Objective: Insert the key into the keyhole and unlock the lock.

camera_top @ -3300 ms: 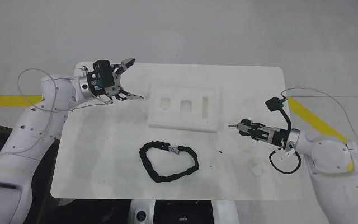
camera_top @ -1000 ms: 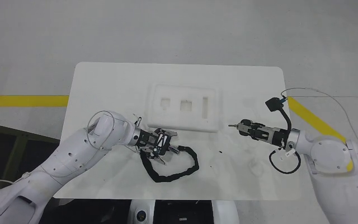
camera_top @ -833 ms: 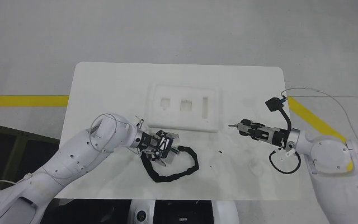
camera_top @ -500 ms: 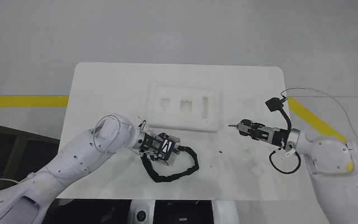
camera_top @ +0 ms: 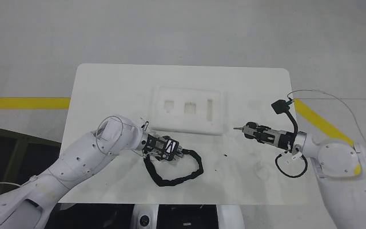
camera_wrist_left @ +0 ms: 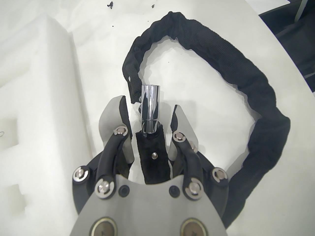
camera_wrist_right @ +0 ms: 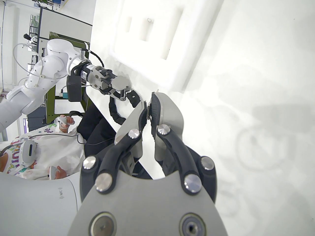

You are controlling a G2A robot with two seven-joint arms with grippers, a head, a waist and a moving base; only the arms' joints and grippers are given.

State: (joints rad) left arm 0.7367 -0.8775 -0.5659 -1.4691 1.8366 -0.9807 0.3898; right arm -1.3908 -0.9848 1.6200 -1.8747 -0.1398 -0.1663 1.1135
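The white bench (camera_top: 257, 86) has rounded corners and carries a white foam tray (camera_top: 177, 123) with rectangular cut-outs. Just in front of the tray lies the lock (camera_top: 194, 172), a black fabric-sleeved loop ending in a polished chrome cylinder (camera_wrist_left: 150, 94). My left fingers (camera_wrist_left: 115, 116), earlier at the bench's far corner, now straddle that cylinder, narrowly apart. My right fingers (camera_wrist_right: 167, 114), unmoved to the right of the tray, pinch the thin metal key (camera_top: 236, 128). Bare bench separates key and lock.

Spread end effector (camera_wrist_left: 149, 104) around lock cylinder (camera_wrist_left: 150, 93)

Key (camera_top: 235, 128) mostly hidden within right claw (camera_wrist_right: 148, 105)
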